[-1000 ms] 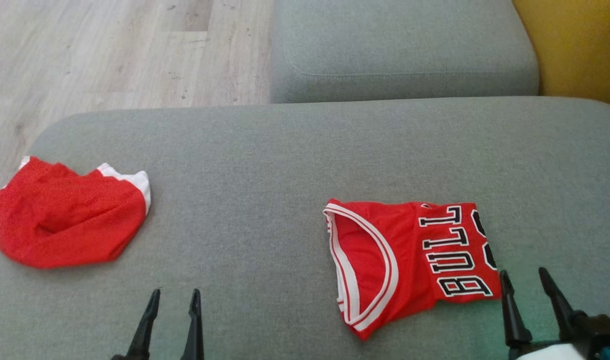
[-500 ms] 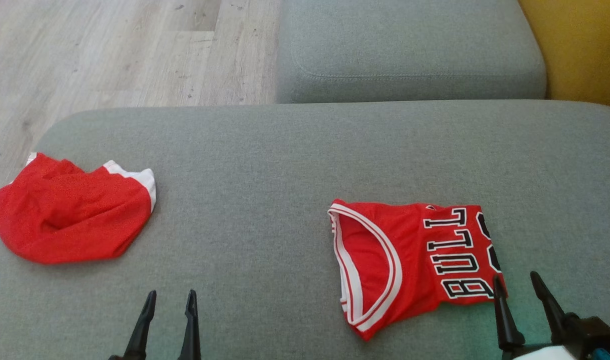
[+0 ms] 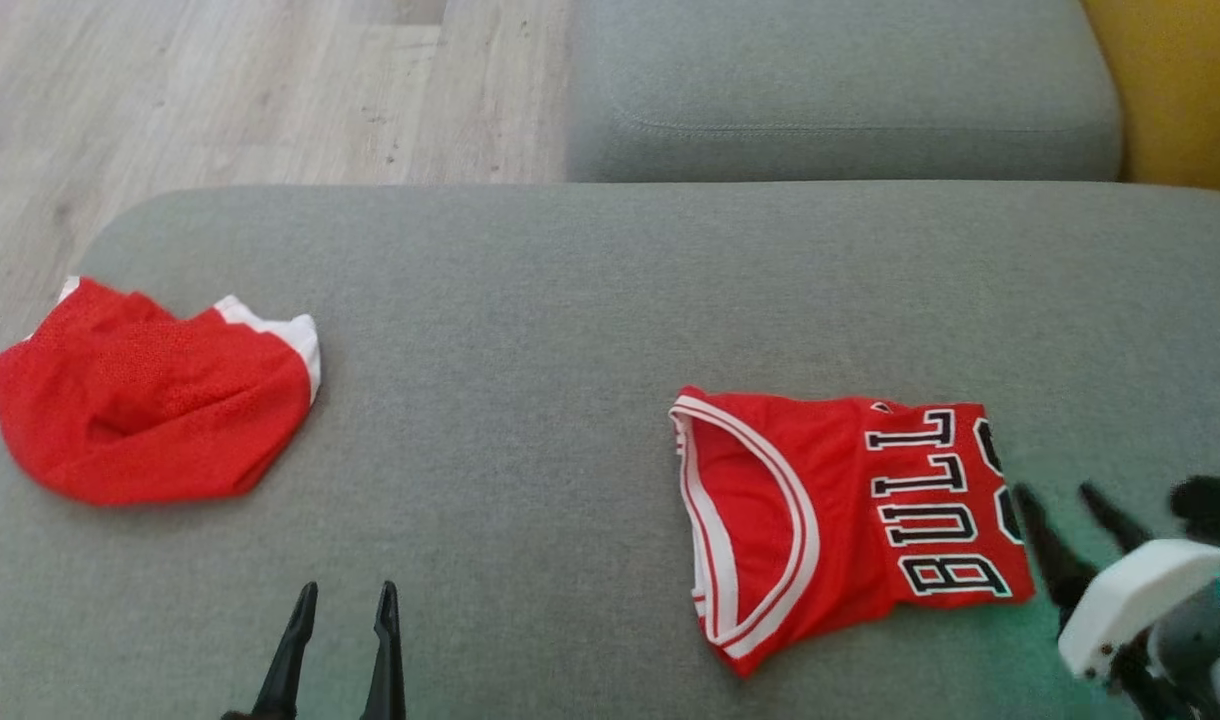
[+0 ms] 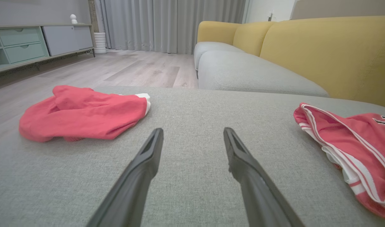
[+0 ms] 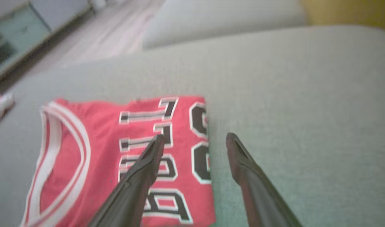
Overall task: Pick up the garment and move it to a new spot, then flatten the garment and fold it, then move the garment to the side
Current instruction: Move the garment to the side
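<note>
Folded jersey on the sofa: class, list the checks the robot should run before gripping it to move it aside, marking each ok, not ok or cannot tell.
1. Jersey folded, lying flat on the cushion: ok.
2. Right gripper open beside the jersey's lettered edge: ok.
3. Right gripper touching the cloth: cannot tell.
4. Left gripper open over bare cushion, apart from both garments: ok.
5. Crumpled red garment well apart from the jersey: ok.

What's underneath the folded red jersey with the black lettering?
The grey cushion shows on every side of the jersey, so it rests on that. Its lower folded layers are covered.
</note>
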